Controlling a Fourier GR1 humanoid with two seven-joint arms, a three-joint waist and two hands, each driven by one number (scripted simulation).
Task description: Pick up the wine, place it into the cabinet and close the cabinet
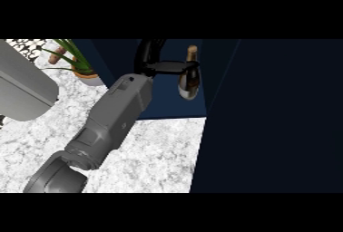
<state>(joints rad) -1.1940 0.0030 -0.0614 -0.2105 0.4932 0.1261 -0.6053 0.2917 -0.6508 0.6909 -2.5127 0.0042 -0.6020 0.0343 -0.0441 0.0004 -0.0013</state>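
The wine bottle (189,79) hangs near the top of the head view, over the dark blue opening of the cabinet (167,106), its pale cork end pointing up and its rounded, glossy body pointing down; it is clear of the countertop and nothing shows beneath it but the cabinet's dark interior. A black hand (161,65) grips it from the left side, fingers curled round the bottle's middle so that part of the glass is covered, and whether a label is there cannot be made out. The hand's wrist arches upward in a black loop and is partly cut by the upper band. Behind it the grey forearm (114,118) runs down and to the left to an elbow joint near the lower edge, where it is cut off; from this view alone it is hard to say which arm it is, though it enters on the left side. The other hand does not show at all. A broad dark panel, the cabinet door (275,118), fills the whole right side and hides whatever lies behind it, including the right part of the white marbled countertop (157,154). At the counter's far left corner stands a potted plant (79,63) with green blades, its pot clear of the forearm, and beside it a grey appliance (23,90) is cut by the left edge.
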